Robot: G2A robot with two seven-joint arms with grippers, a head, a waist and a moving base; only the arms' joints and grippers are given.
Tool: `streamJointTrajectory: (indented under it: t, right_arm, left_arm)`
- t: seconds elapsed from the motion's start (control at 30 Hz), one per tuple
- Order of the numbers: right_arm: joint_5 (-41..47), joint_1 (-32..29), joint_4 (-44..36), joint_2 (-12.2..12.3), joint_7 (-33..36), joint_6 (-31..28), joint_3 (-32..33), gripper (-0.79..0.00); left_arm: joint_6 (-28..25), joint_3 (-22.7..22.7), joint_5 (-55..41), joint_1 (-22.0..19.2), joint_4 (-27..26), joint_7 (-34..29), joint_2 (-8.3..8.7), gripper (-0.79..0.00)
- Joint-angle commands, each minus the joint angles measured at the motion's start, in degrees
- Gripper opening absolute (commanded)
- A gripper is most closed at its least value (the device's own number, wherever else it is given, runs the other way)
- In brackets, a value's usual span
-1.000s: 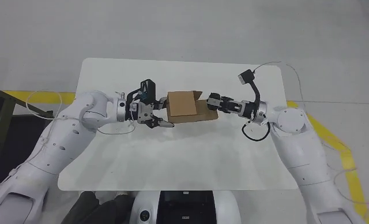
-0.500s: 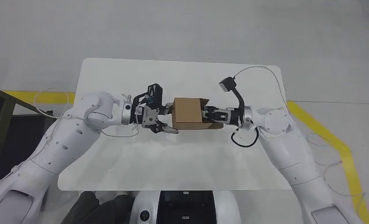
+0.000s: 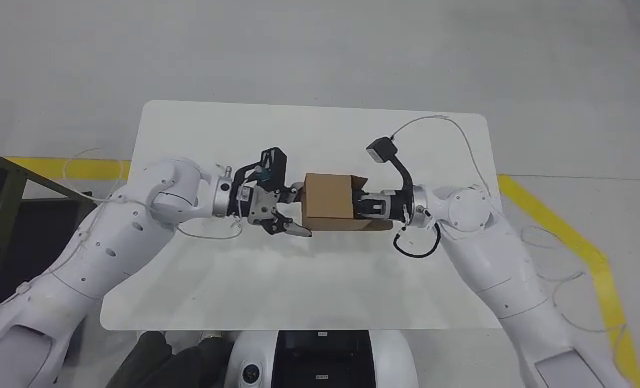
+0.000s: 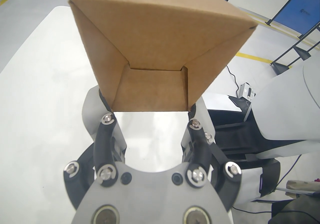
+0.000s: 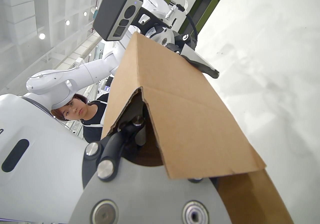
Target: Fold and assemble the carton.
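A brown cardboard carton (image 3: 328, 198) hangs over the middle of the white table (image 3: 300, 278), one end open. My right gripper (image 3: 368, 207) is at its right end, shut, its fingers pushed inside; a flap (image 5: 190, 120) covers most of its fingers (image 5: 125, 132). My left gripper (image 3: 288, 212) is at the carton's left end, holding it. In the left wrist view its wide-spread fingertips (image 4: 107, 112) flank the lower corners of the carton (image 4: 160, 22), whose inner back panel shows. The left gripper's dark finger (image 5: 202, 66) lies along the far edge in the right wrist view.
Bare table surface lies all round the carton. A dark green frame (image 3: 20, 183) stands off the table's left side. Yellow floor lines (image 3: 560, 228) run past both ends. Loose cables trail from both wrists.
The left gripper has carried the carton a little rightward, and the right gripper has moved left into its open end. The carton's left end still sits between the left fingers.
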Motion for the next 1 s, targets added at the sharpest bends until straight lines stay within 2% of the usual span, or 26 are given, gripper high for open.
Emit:
streamJointTrajectory:
  t: [0.0,0.97]
  right_arm:
    - [-0.1,0.1,0.1,-0.1,-0.4,-0.2,-0.3,-0.785]
    - [-0.5,3.4,2.8,-1.5,-3.0,-1.7,-5.4,-0.785]
  left_arm:
    - [0.0,0.3,0.2,-0.2,0.0,0.2,0.13,-0.480]
    - [0.0,3.4,1.7,-2.0,0.1,4.0,1.62,-0.499]
